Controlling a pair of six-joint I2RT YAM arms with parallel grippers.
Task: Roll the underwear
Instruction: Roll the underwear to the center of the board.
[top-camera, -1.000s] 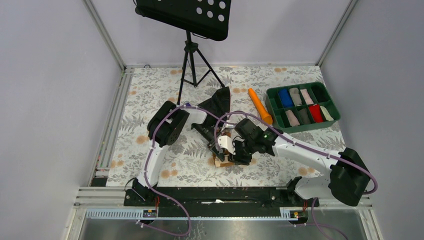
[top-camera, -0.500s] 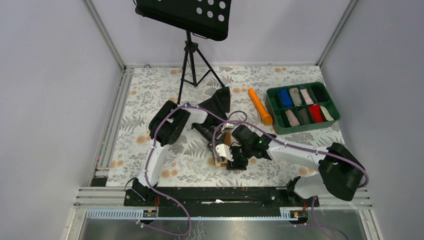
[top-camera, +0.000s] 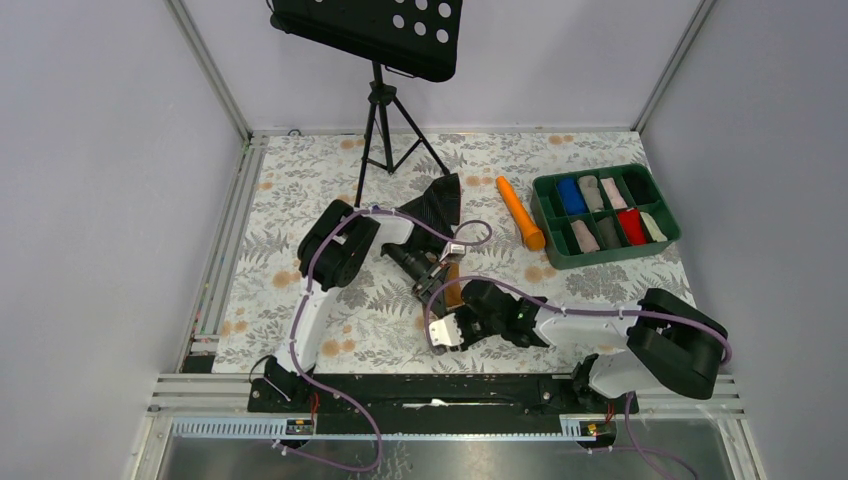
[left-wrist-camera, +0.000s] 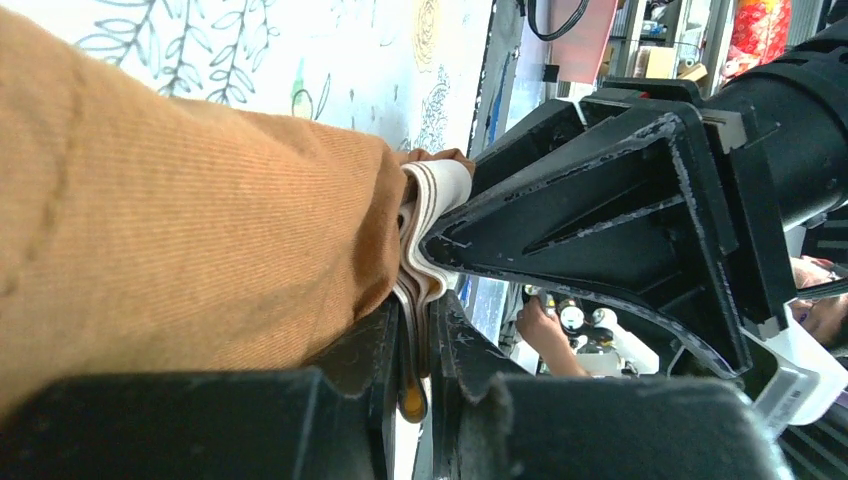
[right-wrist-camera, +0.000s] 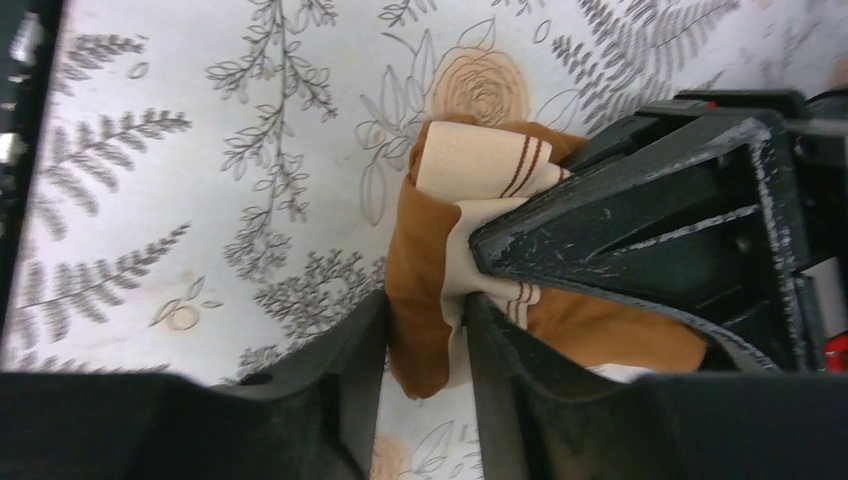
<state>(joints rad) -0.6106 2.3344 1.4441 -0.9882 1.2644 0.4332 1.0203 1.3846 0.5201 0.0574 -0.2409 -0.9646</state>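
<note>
Underwear (top-camera: 453, 285) bunched near centre of floral mat (top-camera: 300, 180), held between my 2 grippers. Left gripper (left-wrist-camera: 418, 375): jaws almost closed, pinching the folded beige waistband (left-wrist-camera: 432, 195). Right gripper (right-wrist-camera: 425, 350): jaws narrow, brown fabric clamped in the gap, with the left gripper's fingers pressed against the cloth just right of it. Black garment (top-camera: 435, 203) lies farther back, apart.

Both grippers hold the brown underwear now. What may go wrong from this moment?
The two grippers sit very close: the left gripper and right gripper may collide. Both pinch the underwear, so pulling apart might stretch it or undo the folds. The waistband layers look loose and may slip out.
</note>
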